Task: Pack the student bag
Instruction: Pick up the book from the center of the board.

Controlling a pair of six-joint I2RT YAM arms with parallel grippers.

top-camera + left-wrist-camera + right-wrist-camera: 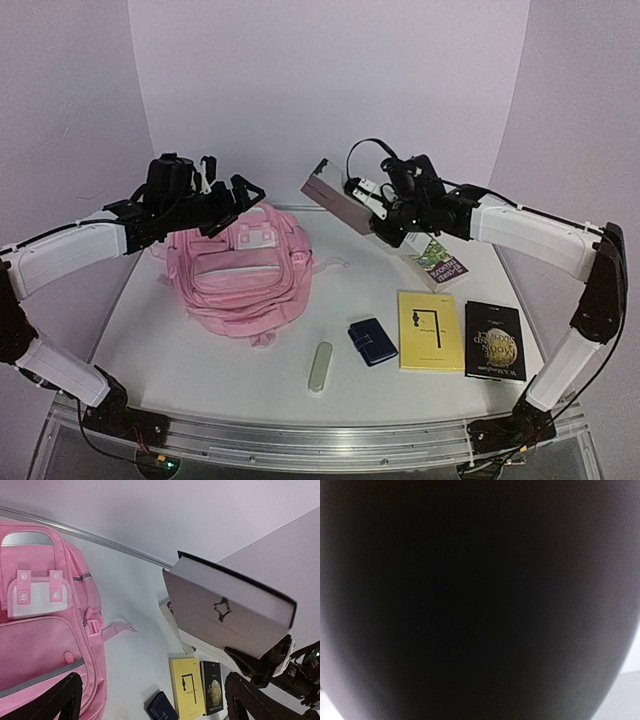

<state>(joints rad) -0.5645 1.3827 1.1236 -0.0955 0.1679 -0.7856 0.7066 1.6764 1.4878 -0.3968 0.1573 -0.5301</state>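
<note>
The pink student bag (240, 270) lies on the table at the left, its front pockets up; it also fills the left of the left wrist view (40, 630). My left gripper (228, 197) hovers above the bag's top end, open and empty, its fingers (55, 700) spread wide. My right gripper (368, 203) is shut on a thick pale book (335, 195) and holds it tilted in the air to the right of the bag. The book (225, 610) also shows in the left wrist view. The right wrist view is all dark, blocked by the book.
On the table to the right lie a colourful book (440, 262), a yellow book (430, 330), a black book (494, 340), a navy wallet (372, 341) and a pale oblong case (320, 366). A metal rail runs along the table's near edge.
</note>
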